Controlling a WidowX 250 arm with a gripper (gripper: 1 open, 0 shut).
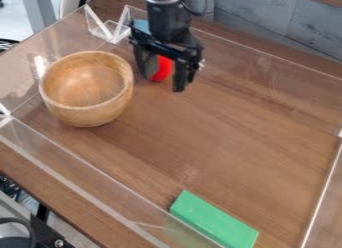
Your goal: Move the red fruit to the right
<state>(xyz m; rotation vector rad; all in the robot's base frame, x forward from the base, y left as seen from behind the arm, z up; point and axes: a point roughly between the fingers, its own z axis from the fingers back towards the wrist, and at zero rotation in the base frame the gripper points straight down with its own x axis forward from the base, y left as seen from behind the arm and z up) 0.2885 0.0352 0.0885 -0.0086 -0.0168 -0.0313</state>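
Observation:
The red fruit [160, 69] is a small strawberry-like toy lying on the wooden table top, just right of the bowl. My black gripper [163, 74] points straight down over it, open, with one finger on each side of the fruit. The fingers hide most of the fruit; only a red patch shows between them. I cannot tell whether the fingers touch it.
A wooden bowl [86, 87] stands at the left. A flat green block [213, 219] lies at the front edge. Clear plastic walls [80, 172] ring the wooden table [227, 132]. A folded clear piece [107, 27] stands at the back left.

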